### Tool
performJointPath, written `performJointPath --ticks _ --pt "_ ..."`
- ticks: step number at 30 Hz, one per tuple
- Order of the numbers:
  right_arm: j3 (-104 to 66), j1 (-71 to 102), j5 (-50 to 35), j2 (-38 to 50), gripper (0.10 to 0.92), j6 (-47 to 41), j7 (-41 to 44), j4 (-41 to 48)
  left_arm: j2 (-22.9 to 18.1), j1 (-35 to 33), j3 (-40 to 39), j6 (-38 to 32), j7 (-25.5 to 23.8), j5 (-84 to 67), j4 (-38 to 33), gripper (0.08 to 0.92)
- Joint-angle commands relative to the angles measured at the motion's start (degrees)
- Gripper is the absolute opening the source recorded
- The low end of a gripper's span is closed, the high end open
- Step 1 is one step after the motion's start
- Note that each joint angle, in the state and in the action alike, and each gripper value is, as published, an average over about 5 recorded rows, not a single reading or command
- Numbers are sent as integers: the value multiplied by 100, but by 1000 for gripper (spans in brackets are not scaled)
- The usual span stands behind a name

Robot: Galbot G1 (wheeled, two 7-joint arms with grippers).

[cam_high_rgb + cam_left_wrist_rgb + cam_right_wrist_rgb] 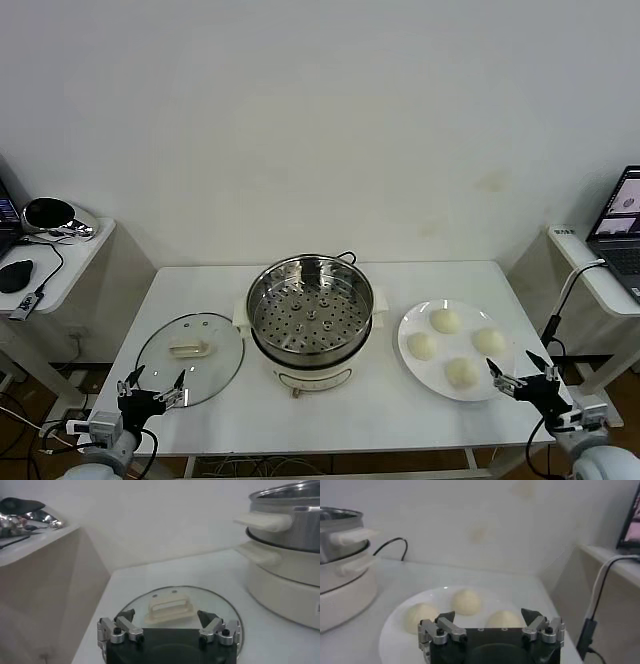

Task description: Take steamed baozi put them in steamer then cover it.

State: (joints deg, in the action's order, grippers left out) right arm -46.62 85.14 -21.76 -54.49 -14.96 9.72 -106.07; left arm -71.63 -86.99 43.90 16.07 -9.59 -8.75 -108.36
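Several cream-white baozi (446, 321) lie on a white plate (415, 365) at the table's right. The open steel steamer (311, 312) stands in the middle on its cream base. The glass cover (190, 357) with its cream handle (189, 349) lies flat on the table at the left. My left gripper (152, 386) hangs open just at the cover's near edge; the left wrist view shows the cover's handle (170, 606) beyond the left gripper (165, 617). My right gripper (523, 371) stands open at the plate's near right edge, and in the right wrist view the right gripper (490, 616) faces the baozi (466, 601), empty.
A side table at the left (60, 265) carries a mouse and a shiny object. Another side table at the right (600, 275) holds a laptop (620, 225). A black cord (347, 256) runs behind the steamer. The wall stands close behind the table.
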Motion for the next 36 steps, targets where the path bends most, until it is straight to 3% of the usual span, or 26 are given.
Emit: performJointPath --ticks 1,6,13,19,25,36 --pt "-96 -171 451 92 823 -198 -188 -157 0 -23 -13 3 -7 22 -108 823" --pt "7 -1045 1129 836 823 -637 767 -18 -41 -82 -85 -1 -28 111 -225 823" --pt "859 -2873 2850 1903 823 -449 3518 978 -116 -152 -94 -8 -61 149 -345 823" --pt "1891 -4576 4346 1968 823 282 5506 1900 -202 -253 -34 -8 -77 182 -466 823" --pt "3636 -5871 4868 2047 823 622 6146 2479 -307 -352 -17 -16 -87 284 -622 823" --pt "5432 -7238 5187 1121 823 1051 6230 3484 -384 -599 79 -47 -72 330 -854 823"
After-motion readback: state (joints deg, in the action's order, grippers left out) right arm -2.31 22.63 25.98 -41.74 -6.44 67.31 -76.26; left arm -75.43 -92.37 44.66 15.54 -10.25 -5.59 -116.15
